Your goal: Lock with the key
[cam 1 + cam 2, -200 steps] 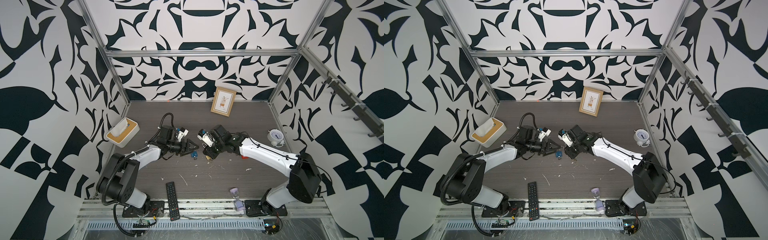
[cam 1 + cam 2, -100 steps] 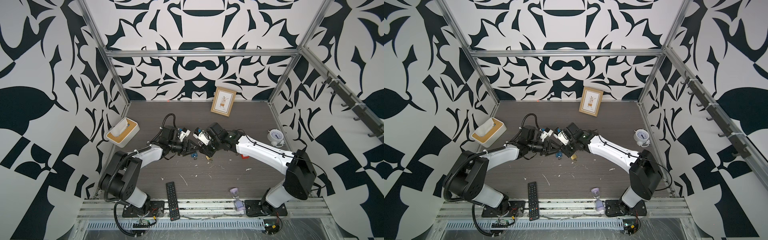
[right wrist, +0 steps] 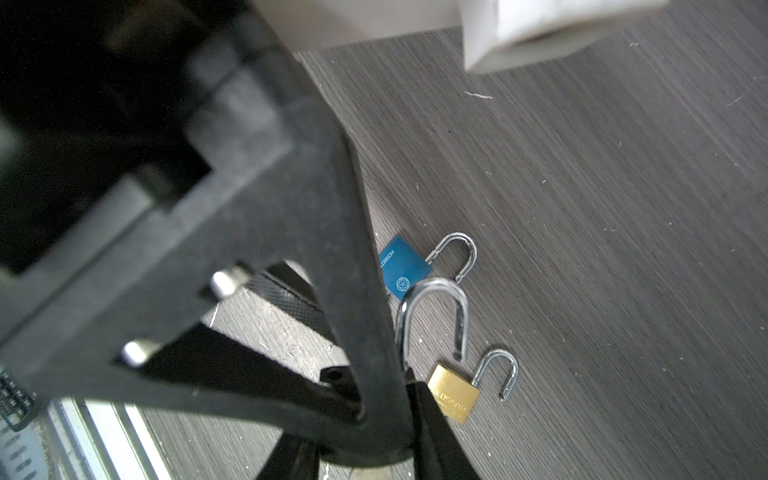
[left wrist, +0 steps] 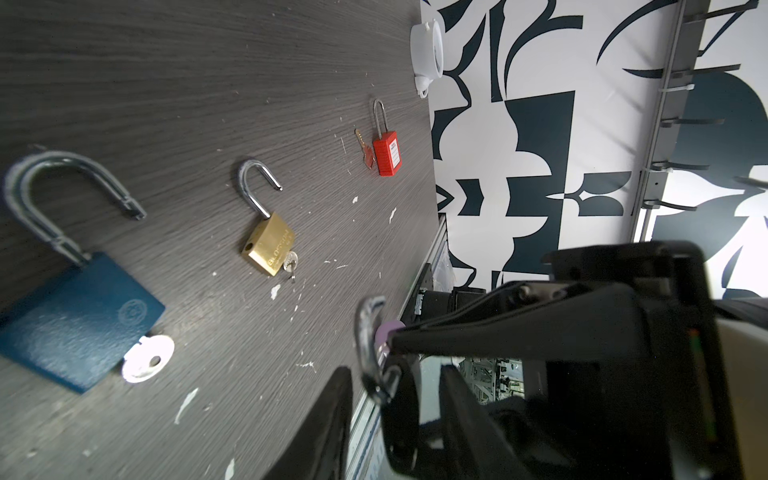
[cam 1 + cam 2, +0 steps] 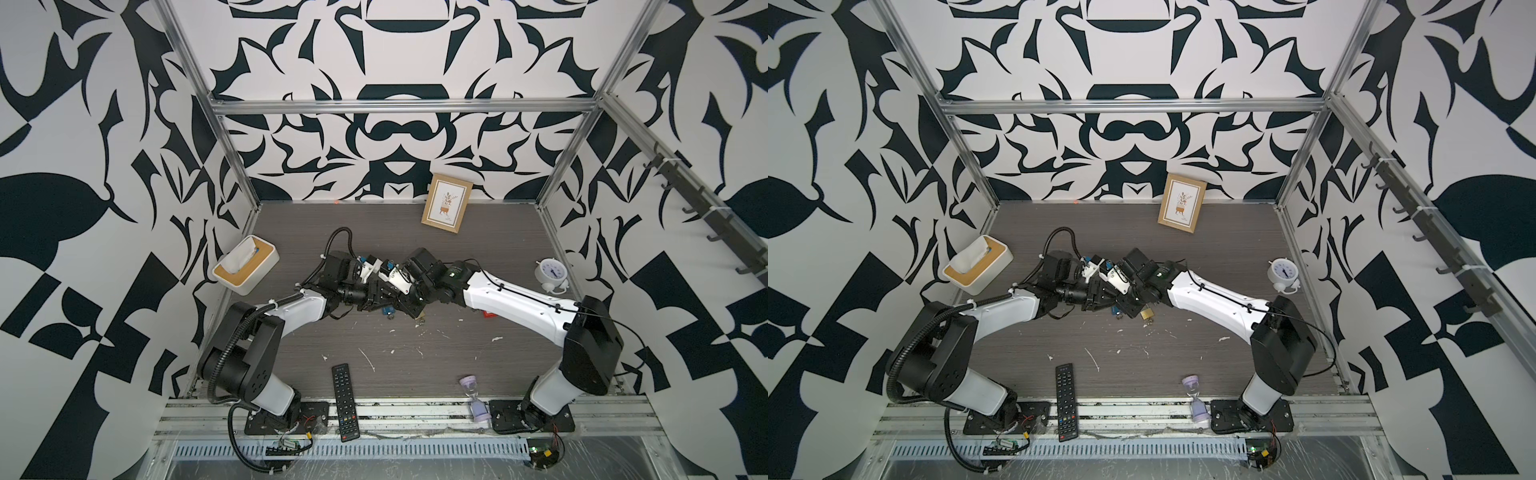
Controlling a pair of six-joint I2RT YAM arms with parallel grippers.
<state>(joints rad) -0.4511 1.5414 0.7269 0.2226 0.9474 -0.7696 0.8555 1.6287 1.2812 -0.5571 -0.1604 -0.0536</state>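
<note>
BLOSSOM marks the brass padlock point(image 4: 269, 245) and blue padlock point(image 4: 79, 320). The right gripper point(image 3: 405, 399) clamps 1 open-shackled padlock point(image 3: 434, 307); I cannot tell the left gripper point(image 5: 380, 298) state.

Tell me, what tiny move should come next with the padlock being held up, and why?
Probably the left fingers should close on the shackle and push it into the lock body. The right fingers hold a padlock off the table with its shackle open, and the left fingers are right beside it. I can't see that lock's key.
</note>
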